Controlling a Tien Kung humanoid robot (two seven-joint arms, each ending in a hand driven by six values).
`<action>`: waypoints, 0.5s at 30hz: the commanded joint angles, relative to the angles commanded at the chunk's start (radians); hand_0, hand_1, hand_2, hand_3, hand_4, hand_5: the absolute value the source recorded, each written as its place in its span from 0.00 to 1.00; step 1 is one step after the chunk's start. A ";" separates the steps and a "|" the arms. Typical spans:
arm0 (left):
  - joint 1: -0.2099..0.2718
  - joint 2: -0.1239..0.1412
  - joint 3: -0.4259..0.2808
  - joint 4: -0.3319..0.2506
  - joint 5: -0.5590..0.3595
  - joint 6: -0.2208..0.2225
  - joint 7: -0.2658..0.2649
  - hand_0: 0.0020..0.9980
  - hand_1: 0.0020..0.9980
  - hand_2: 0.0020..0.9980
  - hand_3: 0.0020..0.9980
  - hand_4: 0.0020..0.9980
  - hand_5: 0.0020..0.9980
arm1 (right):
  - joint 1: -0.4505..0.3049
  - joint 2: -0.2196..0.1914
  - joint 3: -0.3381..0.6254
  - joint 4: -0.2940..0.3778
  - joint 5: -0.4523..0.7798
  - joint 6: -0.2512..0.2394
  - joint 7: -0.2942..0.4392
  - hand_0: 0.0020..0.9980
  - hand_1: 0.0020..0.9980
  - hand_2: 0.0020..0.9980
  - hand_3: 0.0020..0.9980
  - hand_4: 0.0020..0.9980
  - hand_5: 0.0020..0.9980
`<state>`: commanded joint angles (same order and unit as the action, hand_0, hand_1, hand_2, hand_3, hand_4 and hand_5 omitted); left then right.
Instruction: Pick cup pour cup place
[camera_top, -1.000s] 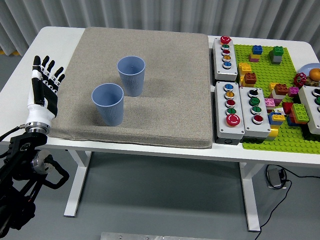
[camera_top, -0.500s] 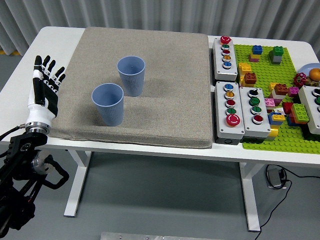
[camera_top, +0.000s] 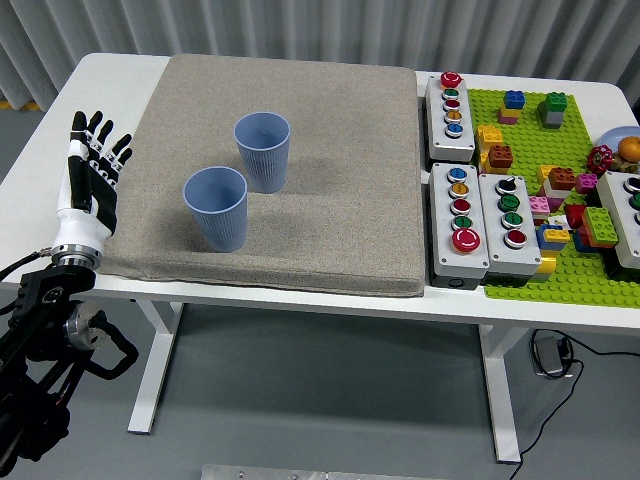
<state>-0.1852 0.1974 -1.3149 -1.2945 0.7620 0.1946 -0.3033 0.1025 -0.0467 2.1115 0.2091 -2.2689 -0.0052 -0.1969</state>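
Note:
Two blue ribbed cups stand upright on a grey mat (camera_top: 330, 180). The near cup (camera_top: 216, 208) is at the mat's front left, the far cup (camera_top: 263, 151) just behind and to its right, the two close together but apart. My left hand (camera_top: 90, 160) hovers over the table's left edge, off the mat, well left of the near cup, with its fingers spread upward and holding nothing. No right arm shows.
Three white button boxes (camera_top: 450, 105) (camera_top: 460, 222) (camera_top: 508, 210) sit right of the mat. Further right lies a green baseplate (camera_top: 560, 270) with several coloured bricks, another button box (camera_top: 628, 215) and a plate (camera_top: 622, 140) at the edge.
My left hand has crept very slightly right; the cups have not moved.

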 joint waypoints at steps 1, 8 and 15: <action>0.002 0.000 -0.001 0.000 0.001 0.000 0.000 0.89 0.88 0.99 0.97 0.79 1.00 | -0.001 0.000 -0.001 0.000 0.000 0.000 0.000 0.69 0.66 0.60 0.60 0.00 0.26; 0.005 -0.001 -0.005 -0.008 0.017 0.001 0.001 0.89 0.88 0.99 0.97 0.79 1.00 | -0.001 0.001 0.002 -0.001 0.000 -0.002 0.001 0.69 0.66 0.60 0.60 0.00 0.26; 0.012 -0.004 -0.018 -0.014 0.033 0.001 0.002 0.89 0.88 0.99 0.97 0.79 1.00 | 0.011 -0.006 0.011 -0.004 0.000 0.009 0.005 0.69 0.66 0.60 0.60 0.00 0.26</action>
<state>-0.1737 0.1939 -1.3326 -1.3083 0.7952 0.1961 -0.3012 0.1139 -0.0527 2.1226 0.2055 -2.2689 0.0037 -0.1914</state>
